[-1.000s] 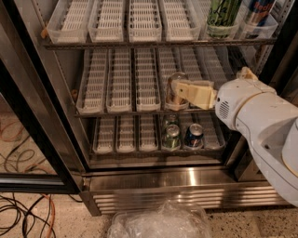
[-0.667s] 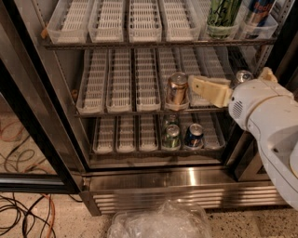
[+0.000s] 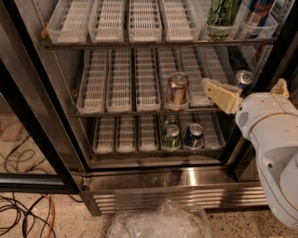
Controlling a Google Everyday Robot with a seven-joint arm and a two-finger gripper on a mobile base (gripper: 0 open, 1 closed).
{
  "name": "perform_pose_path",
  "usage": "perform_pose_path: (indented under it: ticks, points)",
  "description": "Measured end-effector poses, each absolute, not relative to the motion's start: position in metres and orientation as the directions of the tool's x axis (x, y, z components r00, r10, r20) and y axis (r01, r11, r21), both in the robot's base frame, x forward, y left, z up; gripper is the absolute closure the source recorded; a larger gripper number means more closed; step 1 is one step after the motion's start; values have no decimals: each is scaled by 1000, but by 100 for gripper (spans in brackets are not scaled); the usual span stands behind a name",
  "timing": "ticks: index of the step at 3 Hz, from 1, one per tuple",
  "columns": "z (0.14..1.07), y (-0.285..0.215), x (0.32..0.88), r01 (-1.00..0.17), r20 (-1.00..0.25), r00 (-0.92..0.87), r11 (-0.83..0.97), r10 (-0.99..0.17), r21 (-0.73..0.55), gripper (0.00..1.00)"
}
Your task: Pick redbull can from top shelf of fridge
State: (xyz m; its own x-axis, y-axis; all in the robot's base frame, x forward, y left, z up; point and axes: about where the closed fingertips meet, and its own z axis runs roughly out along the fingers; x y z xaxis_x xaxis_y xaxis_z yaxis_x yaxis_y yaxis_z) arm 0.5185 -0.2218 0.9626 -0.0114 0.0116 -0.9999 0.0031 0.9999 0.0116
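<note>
The redbull can (image 3: 259, 11) stands at the far right of the top shelf (image 3: 153, 43) of the fridge (image 3: 177, 179); only its blue-and-silver lower body with red marking shows, and its top is cut off by the frame edge. A tall green can (image 3: 222, 13) stands just left of it. My gripper (image 3: 220, 94) is tan, on a white arm (image 3: 270, 125). It reaches in from the right at the middle rack's height, well below the redbull can and right of a copper can (image 3: 177, 88).
A can with a silver lid (image 3: 243, 77) stands at the right end of the middle rack. A green can (image 3: 171, 137) and a dark blue can (image 3: 193, 135) stand on the lower rack. The open black-framed door (image 3: 35, 135) is at the left. A plastic bag (image 3: 160, 223) and cables (image 3: 23, 204) lie on the floor.
My gripper and arm have moved right, away from the copper can, which now shows fully. The cans have not moved.
</note>
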Motion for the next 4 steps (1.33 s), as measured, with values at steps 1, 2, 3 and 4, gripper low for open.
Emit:
perform_pose_path:
  ticks: [1,2,3,4]
  points:
    - [963,-218,518,0,-1000,-11,1000,9,9,0]
    - [970,-213,514,5,-1000,10,1000,13,13,0]
    - [987,-211,512,26,-999,49,999,20,21,0]
    - [1006,-203,513,39,-992,120,999,32,37,0]
